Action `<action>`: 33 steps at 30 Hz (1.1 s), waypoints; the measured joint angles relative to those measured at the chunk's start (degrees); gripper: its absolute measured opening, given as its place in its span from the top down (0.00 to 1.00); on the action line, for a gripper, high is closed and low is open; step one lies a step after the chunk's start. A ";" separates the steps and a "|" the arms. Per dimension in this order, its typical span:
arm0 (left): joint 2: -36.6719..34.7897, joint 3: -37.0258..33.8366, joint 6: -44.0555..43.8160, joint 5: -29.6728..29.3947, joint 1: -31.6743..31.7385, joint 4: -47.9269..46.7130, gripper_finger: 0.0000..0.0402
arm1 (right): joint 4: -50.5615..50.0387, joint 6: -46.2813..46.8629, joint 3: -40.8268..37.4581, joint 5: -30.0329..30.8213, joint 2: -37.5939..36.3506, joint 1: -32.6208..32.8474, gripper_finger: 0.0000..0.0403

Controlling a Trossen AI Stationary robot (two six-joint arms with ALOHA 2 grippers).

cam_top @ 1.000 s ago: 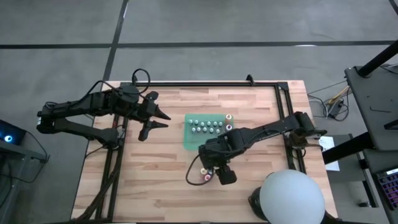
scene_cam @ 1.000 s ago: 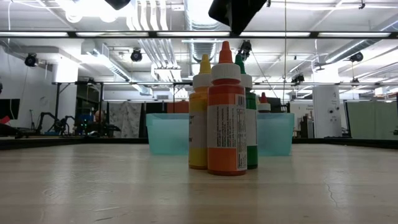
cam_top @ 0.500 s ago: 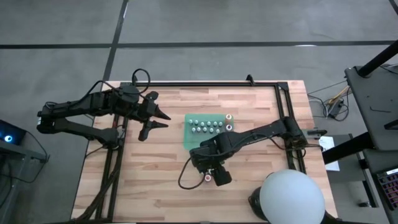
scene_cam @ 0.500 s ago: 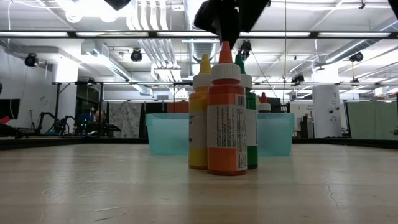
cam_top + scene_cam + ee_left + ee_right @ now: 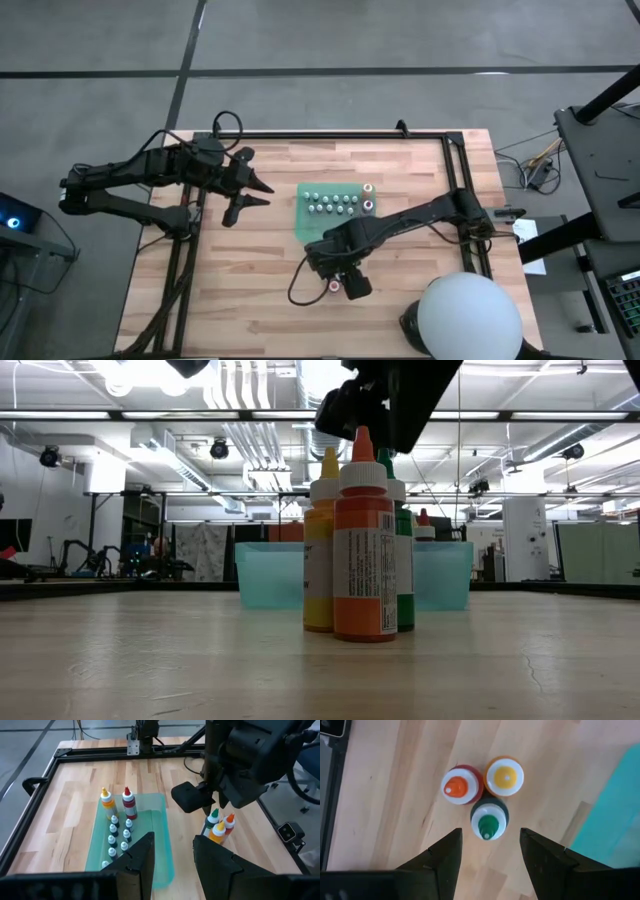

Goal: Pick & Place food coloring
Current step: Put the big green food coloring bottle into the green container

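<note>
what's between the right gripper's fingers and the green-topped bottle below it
Nothing: in the right wrist view the right gripper hangs open above the green-topped bottle, bare wood between.

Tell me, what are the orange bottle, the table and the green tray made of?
Orange bottle: probably smooth plastic, judging by its glossy sides, white collar and paper label. Table: wood, pale planks with visible grain and a dull finish. Green tray: likely see-through plastic, since the wood shows faintly through its tinted wall.

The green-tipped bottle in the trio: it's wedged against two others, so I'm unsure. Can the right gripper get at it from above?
Probably yes. The right gripper hangs open right over the green-tipped bottle. The orange-tipped bottle and yellow-tipped bottle crowd one side only.
</note>
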 joint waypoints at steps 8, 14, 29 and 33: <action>0.00 0.02 0.00 0.00 0.02 -0.21 0.73 | 2.96 -0.24 -3.49 -0.02 0.00 0.00 0.52; 0.00 0.02 0.02 0.00 0.02 -0.21 0.73 | 4.87 -0.42 -4.43 -0.04 -0.07 0.11 0.52; 0.00 -0.04 0.02 -0.23 0.02 -0.15 0.73 | 6.14 0.02 -5.05 -0.02 -0.07 0.11 0.60; 0.02 -0.89 0.02 -0.24 0.02 -0.27 0.73 | 6.16 0.24 -5.35 -0.04 -0.07 0.11 0.67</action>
